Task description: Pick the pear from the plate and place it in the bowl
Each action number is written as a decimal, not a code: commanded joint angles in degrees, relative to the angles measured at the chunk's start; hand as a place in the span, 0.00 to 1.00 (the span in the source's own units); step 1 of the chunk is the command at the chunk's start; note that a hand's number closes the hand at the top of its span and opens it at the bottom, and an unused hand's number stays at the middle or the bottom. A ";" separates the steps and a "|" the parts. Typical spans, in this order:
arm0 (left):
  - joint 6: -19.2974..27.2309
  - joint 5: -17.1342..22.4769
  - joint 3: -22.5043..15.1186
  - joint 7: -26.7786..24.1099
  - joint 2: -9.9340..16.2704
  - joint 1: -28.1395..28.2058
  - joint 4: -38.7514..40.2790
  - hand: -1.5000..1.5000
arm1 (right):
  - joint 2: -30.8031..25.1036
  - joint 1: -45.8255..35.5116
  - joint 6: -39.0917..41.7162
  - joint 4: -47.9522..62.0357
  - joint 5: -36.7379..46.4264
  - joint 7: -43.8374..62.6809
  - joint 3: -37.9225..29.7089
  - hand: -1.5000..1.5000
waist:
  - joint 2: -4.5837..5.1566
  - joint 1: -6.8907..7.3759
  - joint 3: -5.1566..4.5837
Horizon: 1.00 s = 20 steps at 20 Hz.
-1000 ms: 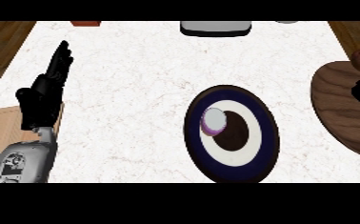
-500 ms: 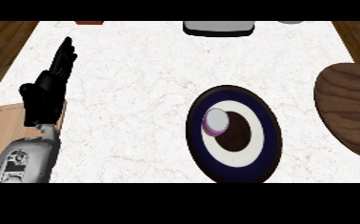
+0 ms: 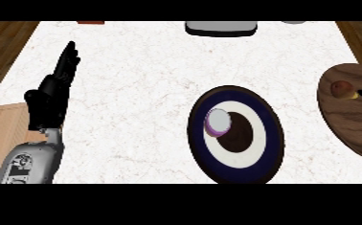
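A brown wooden plate (image 3: 343, 123) is cut off by the right edge of the head view. Over its upper part my right hand holds a small reddish-brown and yellow fruit (image 3: 342, 88), apparently the pear. Left of it stands a round bowl (image 3: 237, 170) with a dark blue rim, a white ring and a dark middle. A pale, purple-edged round patch (image 3: 218, 121) shows on the bowl's left inner side; what it is I cannot tell. My left hand (image 3: 48, 102) stays open at the far left, fingers pointing up, far from both dishes. My right hand is mostly out of view.
A grey and white object (image 3: 220, 28) sits at the counter's far edge, with a small reddish thing (image 3: 90, 22) at the far left and a grey one (image 3: 293, 22) at the far right. A light wooden board (image 3: 10, 126) lies at the left edge.
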 commanded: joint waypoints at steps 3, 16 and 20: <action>-0.95 0.06 1.06 0.45 1.01 1.19 -1.14 0.50 | -1.01 -1.98 1.74 6.41 -6.07 -10.82 -5.11 0.00 | -0.32 -0.44 -0.13; -1.68 0.66 3.12 2.37 1.21 -0.17 -1.43 0.50 | -8.06 12.77 25.49 4.31 -20.21 -18.09 -13.24 0.00 | -0.76 -2.23 -0.25; -3.39 1.56 4.34 4.40 2.79 1.86 -5.12 0.50 | -4.38 19.90 31.07 -3.63 -22.69 -18.57 -11.93 0.00 | -0.97 -2.35 -0.36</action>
